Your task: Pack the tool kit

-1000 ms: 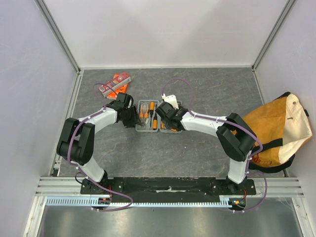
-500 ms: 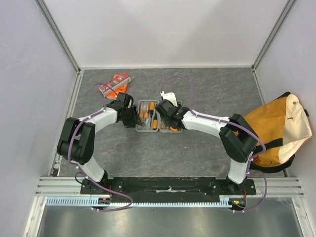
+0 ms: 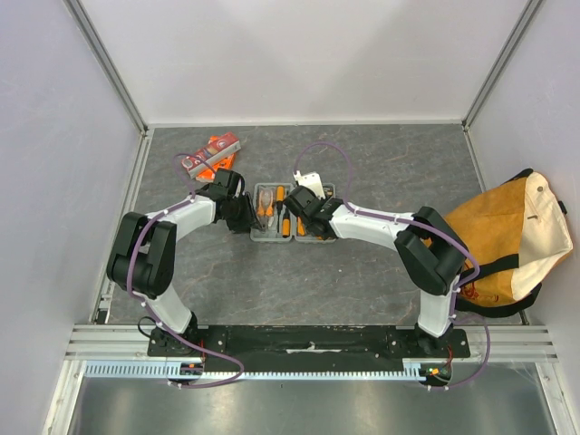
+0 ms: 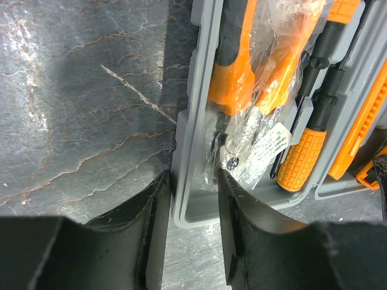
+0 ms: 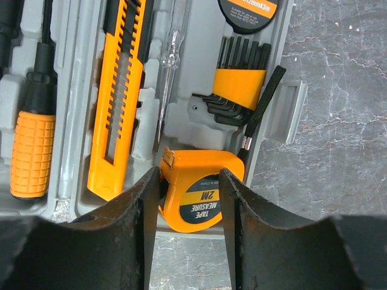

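Observation:
The grey tool kit case point(image 3: 270, 237) lies open mid-table, holding orange-and-black tools. My left gripper point(image 3: 246, 216) is at its left edge. In the left wrist view the jaws point(image 4: 193, 175) are open astride the case's corner wall point(image 4: 187, 151), one finger outside and one inside by the plastic-wrapped pliers point(image 4: 254, 72). My right gripper point(image 3: 306, 220) is over the case's near right corner. Its jaws point(image 5: 189, 172) are partly closed either side of the orange tape measure point(image 5: 193, 193), which lies askew on the rim. The left finger touches it and the right finger covers its right edge. A utility knife point(image 5: 118, 96) and hex keys point(image 5: 239, 84) sit in slots.
A tan canvas bag with black straps point(image 3: 507, 236) slumps at the right edge. Red-orange packets point(image 3: 210, 154) lie at the back left, behind the left arm. White walls enclose the table on three sides.
The right jaws have narrowed around the tape measure, which the gripper now hides in the top view. The left jaws have narrowed a little at the case's edge.

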